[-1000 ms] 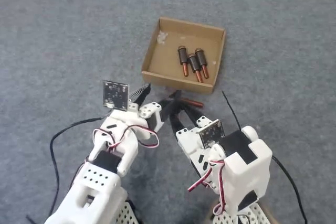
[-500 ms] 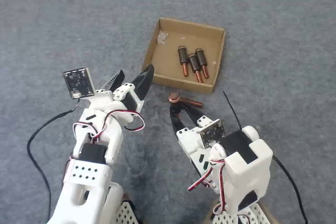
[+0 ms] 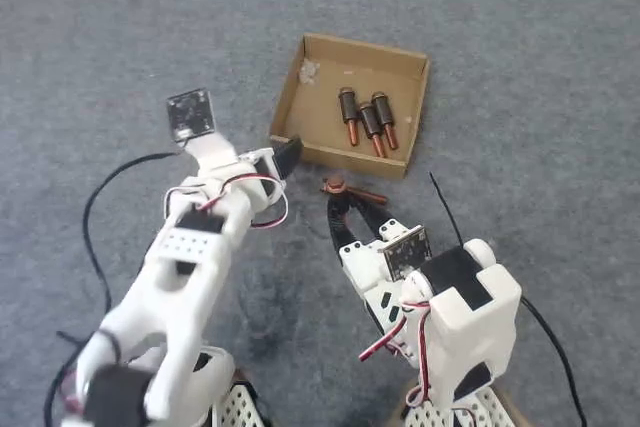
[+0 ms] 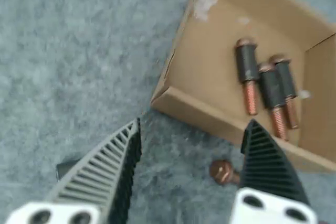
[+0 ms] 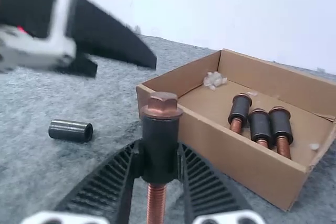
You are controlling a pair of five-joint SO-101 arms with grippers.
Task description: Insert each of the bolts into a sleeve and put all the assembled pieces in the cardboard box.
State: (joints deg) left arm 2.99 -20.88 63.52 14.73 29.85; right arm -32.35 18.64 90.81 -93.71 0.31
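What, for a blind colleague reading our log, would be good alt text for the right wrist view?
The right gripper grips a sleeved bolt upright. Behind it the cardboard box holds three assembled pieces; a loose sleeve lies on the grey carpet.

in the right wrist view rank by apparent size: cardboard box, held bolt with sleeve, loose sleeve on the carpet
1. cardboard box
2. held bolt with sleeve, though being close to the camera enlarges it
3. loose sleeve
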